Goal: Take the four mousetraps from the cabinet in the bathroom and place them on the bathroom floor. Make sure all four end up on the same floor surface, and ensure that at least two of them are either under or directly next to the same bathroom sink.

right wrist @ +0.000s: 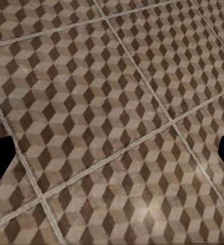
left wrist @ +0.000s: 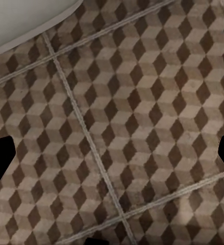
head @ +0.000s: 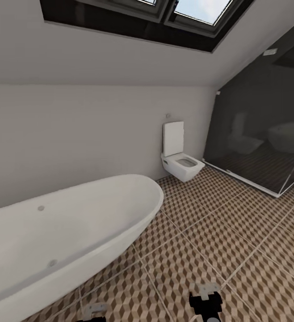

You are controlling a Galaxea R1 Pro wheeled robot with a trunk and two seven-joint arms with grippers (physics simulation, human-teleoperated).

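Fingers of the left gripper (left wrist: 112, 153) show as two dark tips at opposite sides of the left wrist view, spread wide with nothing between them but the bathroom floor (left wrist: 142, 102); a curved white edge of the bathtub (left wrist: 20, 20) sits just beyond. Right gripper (right wrist: 112, 158) reads the same: dark finger tips far apart, bare cube-patterned tile and pale grout lines between them, nothing held.

Head view, left to right:
- White oval bathtub (head: 66, 232) along the pale wall, taking up the left half, resting on the patterned floor (head: 218, 232).
- Left gripper (head: 93, 313) just visible at the bottom edge, near the tub's side.
- Right gripper (head: 207, 302) at the bottom edge, over open tile.
- White wall-hung toilet (head: 180, 163), lid raised, against the far wall.
- Dark glass shower enclosure (head: 263, 129) in the right corner.
- Skylight (head: 165, 18) in the sloped ceiling above.

Mousetraps, cabinet, sink: cannot place them from these views.
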